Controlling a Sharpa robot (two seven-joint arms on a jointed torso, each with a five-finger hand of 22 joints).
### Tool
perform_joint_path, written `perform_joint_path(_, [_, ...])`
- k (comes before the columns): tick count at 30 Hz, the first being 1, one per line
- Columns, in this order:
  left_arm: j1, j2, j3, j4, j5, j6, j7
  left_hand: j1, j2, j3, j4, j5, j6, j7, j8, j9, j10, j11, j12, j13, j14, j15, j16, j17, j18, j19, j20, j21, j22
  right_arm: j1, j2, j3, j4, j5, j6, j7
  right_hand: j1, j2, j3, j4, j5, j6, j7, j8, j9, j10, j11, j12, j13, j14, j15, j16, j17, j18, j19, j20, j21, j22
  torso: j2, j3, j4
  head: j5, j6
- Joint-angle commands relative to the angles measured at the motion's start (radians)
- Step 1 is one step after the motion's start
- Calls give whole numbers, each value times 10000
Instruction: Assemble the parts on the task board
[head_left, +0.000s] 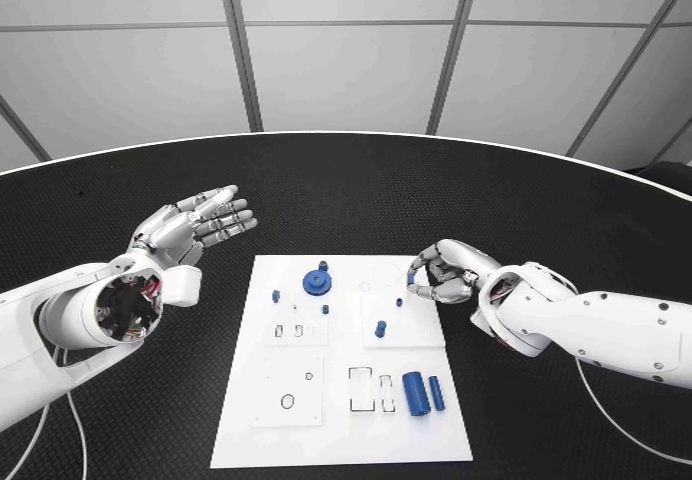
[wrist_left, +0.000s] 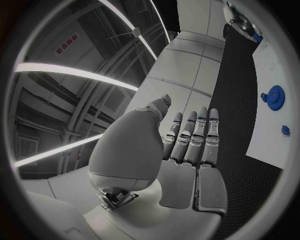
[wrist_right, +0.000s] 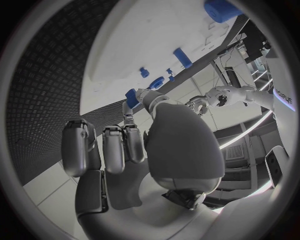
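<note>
Right hand (head_left: 444, 273) pinching small blue part (head_left: 415, 275) at task board (head_left: 260, 420) right edge.
Left hand (head_left: 195, 228) off board's left edge, fingers spread, holding nothing. Other blue parts (head_left: 421, 393) on board.

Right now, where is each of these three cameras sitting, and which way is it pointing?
Head view: sits on the robot's head, looks down at the task board; both arms show, left hand raised and spread, right hand pinching a small blue part.
Left wrist view: behind the left hand, facing along its straight fingers towards the board's edge.
Right wrist view: behind the right hand, facing the board.
Shared: both wrist views catch the blue gear.
</note>
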Motion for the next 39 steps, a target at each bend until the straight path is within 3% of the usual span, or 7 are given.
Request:
perform_joint_path(1, [-4, 64, -1, -152, 0, 27, -31, -128, 4, 19, -26, -1, 20, 893, -63, -14, -36, -6, -43, -2, -26, 7, -45, 13, 138, 56, 13, -65, -9, 165, 107, 11, 459, 0, 43, -167, 22, 104, 77, -9, 49, 102, -77, 46, 107, 455, -63, 46, 1801, 1020, -68, 31, 2371, -55, 281, -91, 34, 1214, -96, -36, -34, 91, -39])
perform_joint_path(7, [-15, 222, -2, -405, -1, 151, -159, -136, 1, 27, -34, -3, 14, 890, -68, -16, -41, -6, -46, -3, -30, 8, -48, 13, 137, 56, 13, -66, -13, 406, 594, 23, 972, -1, 219, -316, 12, 166, 190, -153, 178, 37, -73, 75, 152, 482, -68, 79, 1841, 1044, -75, 72, 2483, -171, 512, -114, 436, 1627, -214, -137, -31, 281, -147])
perform_joint_path(14, [-24, 282, -2, -450, -2, 189, -181, -144, -4, 25, -34, -6, 11, 888, -71, -17, -45, -6, -49, -4, -34, 9, -51, 13, 137, 56, 13, -67, -15, 441, 1638, 17, 633, -229, 345, -201, -16, 174, 235, -221, 254, -13, -59, 81, 173, 457, -60, 44, 1811, 1031, -69, 51, 2422, -162, 498, -113, 409, 1601, -242, -175, -49, 641, -310])
perform_joint_path(21, [-26, 342, -2, -458, -2, 177, -211, -151, -6, 28, -37, -8, 15, 885, -72, -17, -48, -6, -52, -4, -38, 10, -54, 12, 136, 56, 13, -68, -17, 262, 2535, 8, 245, -953, 453, -384, -22, 206, 280, -267, 277, -58, -45, 79, 185, 421, -49, -3, 1769, 1022, -60, 35, 2378, -148, 473, -109, 364, 1555, -195, -162, -4, 987, -456])
perform_joint_path(26, [-27, 388, -2, -457, -2, 174, -219, -151, -6, 28, -37, -8, 15, 885, -72, -17, -48, -6, -52, -4, -38, 10, -54, 12, 136, 56, 13, -68, -17, 158, 3032, 5, 48, -1437, 628, -665, -18, 211, 313, -326, 284, -93, -33, 79, 197, 423, -40, 3, 1778, 1024, -53, 39, 2388, -150, 476, -104, 371, 1566, -171, -124, -48, 1149, -467])
perform_joint_path(33, [-27, 447, -2, -417, -2, 184, -224, -151, -6, 28, -37, -8, 15, 885, -72, -17, -48, -6, -52, -4, -38, 10, -54, 12, 136, 56, 13, -68, -17, 25, 3671, -46, -430, -1941, 1091, -1034, -54, 212, 332, -356, 278, -145, -8, 66, 202, 410, -20, -13, 1766, 1019, -40, 30, 2364, -141, 456, -96, 338, 1534, -175, -139, -23, 1182, -485])
perform_joint_path(39, [-26, 450, -1, -393, -2, 181, -230, -151, -6, 28, -37, -8, 15, 885, -72, -17, -48, -6, -52, -4, -38, 10, -54, 12, 136, 56, 13, -68, -17, -106, 3969, -71, -674, -2082, 1295, -1129, -61, 214, 348, -377, 296, -158, -4, 67, 207, 408, -15, -13, 1768, 1019, -34, 31, 2367, -140, 455, -92, 336, 1533, -182, -109, -16, 1264, -527])
